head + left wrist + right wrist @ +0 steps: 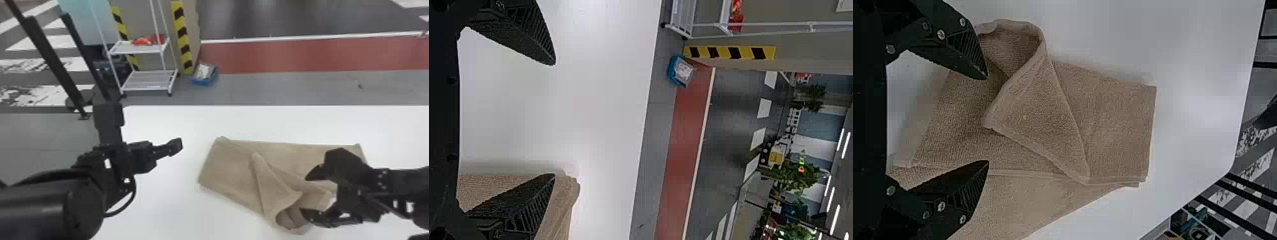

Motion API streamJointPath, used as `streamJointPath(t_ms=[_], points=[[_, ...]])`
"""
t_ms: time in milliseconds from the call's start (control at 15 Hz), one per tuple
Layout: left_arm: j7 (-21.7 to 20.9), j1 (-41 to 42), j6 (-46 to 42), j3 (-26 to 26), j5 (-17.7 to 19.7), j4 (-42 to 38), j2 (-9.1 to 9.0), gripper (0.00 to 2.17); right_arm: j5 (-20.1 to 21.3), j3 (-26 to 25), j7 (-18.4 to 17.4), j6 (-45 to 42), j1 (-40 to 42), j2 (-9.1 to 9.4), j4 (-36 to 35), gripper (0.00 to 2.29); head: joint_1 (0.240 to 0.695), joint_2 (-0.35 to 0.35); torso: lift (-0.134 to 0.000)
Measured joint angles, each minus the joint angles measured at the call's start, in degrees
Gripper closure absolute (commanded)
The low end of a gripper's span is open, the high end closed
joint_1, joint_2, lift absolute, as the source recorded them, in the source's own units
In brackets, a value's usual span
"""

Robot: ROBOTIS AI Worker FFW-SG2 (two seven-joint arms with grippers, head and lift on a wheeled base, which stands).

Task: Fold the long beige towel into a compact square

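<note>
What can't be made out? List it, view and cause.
- Head view: right side of the long beige towel, partly behind the black right gripper.
- Left wrist view: most of the towel, cut off by the picture's edge.
- Head view: contents of the blue open bin, too small.

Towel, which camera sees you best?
The right wrist view: the towel looks big there, with its turned-over flap and edges clear, though part is cut off. The head view shows more of its outline, but smaller and partly covered. The left wrist view shows one corner.
</note>
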Motion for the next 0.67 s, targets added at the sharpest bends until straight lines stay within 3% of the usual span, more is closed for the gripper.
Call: streamJointPath(t_ms=[200,400,667], points=[[-0.07,0.62,0.02,0.25,0.26,-0.41,0.00,0.09,1.52,2.51,-0.18,0.09,-2.04,0.74,2.40,0.48,0.695,0.183,-0.124],[-0.15,0.96,0.00,0.27,0.30,-0.66,0.00,0.09,3.09,4.56,1.39,0.70,-3.53,1.11,3.90,0.93,0.695,0.198,-0.124],[-0.19,0.98,0.05,0.15,0.30,-0.76,0.00,0.09,3.76,4.95,3.49,0.96,-3.99,0.80,4.15,1.29,0.695,0.198,-0.124]])
